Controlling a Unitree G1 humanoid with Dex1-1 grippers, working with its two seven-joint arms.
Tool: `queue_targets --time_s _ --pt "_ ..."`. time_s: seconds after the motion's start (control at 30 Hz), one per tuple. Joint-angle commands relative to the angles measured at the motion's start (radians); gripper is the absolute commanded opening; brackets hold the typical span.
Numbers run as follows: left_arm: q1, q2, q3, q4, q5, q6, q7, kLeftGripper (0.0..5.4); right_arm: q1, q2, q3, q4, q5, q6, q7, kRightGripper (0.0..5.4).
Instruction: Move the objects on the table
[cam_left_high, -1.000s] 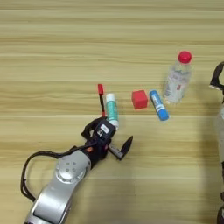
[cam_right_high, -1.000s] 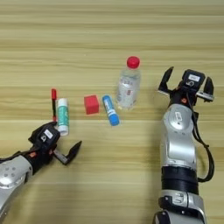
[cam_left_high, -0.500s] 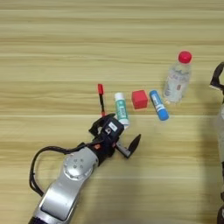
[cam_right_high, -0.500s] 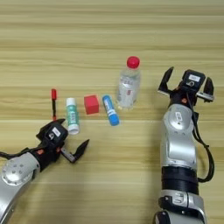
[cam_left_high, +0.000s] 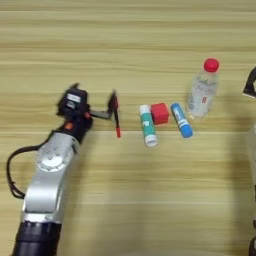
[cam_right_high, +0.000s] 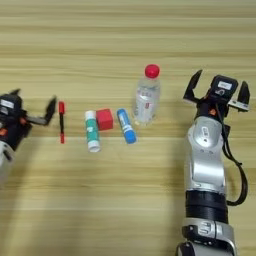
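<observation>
- A broad light-brown wooden table fills the frame, its plank grain running in horizontal lines from edge to edge.
- At centre left, the left gripper sits at the end of a silver, cylindrical forearm that rises from the lower left corner, a black cable looping beside it; its two black fingers are spread wide apart, one tip pointing up near the black wrist block, the other reaching right to just beside the pen.
- The thin red pen lies nearly upright in the picture, a slim dark barrel with a red end at the bottom, directly right of that finger; whether finger and pen touch cannot be told.
- Right of the pen, near the frame's centre, lies the white tube with green label, a short smooth cylinder angled slightly off vertical.
- The small red cube sits just beside the tube's upper end, matte and square-edged.
- The blue glue-stick tube lies just right of the cube, tilted with its lower end further right.
- The clear plastic bottle with red cap stands upright just beyond the glue stick, ribbed and see-through.
- At right, the right gripper stands well apart from the bottle atop a silver jointed arm, its two black fingers splayed wide, holding nothing.
</observation>
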Motion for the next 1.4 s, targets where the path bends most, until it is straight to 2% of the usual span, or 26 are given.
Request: queue_targets --time_s 0.03,0.27,0.37,0.5,0.67,0.83,1.0,1.2,1.33,1.4 --pt "-0.063 0.033 0.056 0.16 0.038 -0.07 0.06 5.4 0.022 0.001 0.022 -0.059 -0.032 -0.032 -0.005 5.38" --pt "-0.118 0.036 0.078 0.409 0.073 -0.214 0.133 5.4 0.039 0.01 0.03 -0.084 -0.008 -0.01 0.019 5.38" --pt "-0.125 0.024 0.069 0.476 0.077 -0.251 0.143 5.4 0.071 0.021 0.039 -0.132 0.019 0.043 0.053 5.38" --pt "-0.132 0.02 0.063 0.513 0.088 -0.269 0.161 5.4 0.135 0.028 0.048 -0.231 0.045 0.114 0.095 5.38" --pt "-0.139 0.019 0.076 0.536 0.072 -0.267 0.173 5.4 0.225 0.028 0.086 -0.335 0.064 0.242 0.159 5.38" --pt "-0.142 0.018 0.073 0.543 0.072 -0.271 0.176 5.4 0.3 0.021 0.112 -0.396 0.057 0.311 0.199 5.38" --pt "-0.143 0.019 0.072 0.546 0.072 -0.271 0.177 5.4 0.404 0.039 0.192 -0.408 0.033 0.324 0.232 5.38" --pt "-0.143 0.016 0.071 0.545 0.073 -0.271 0.181 5.4 0.488 0.051 0.296 -0.394 0.015 0.299 0.271 5.38" --pt "-0.145 0.014 0.07 0.545 0.073 -0.27 0.183 5.4 0.536 0.032 0.418 -0.403 0.0 0.262 0.345 5.38" --pt "-0.145 0.013 0.07 0.545 0.072 -0.27 0.184 5.4 0.547 0.025 0.455 -0.413 -0.013 0.24 0.363 5.38"
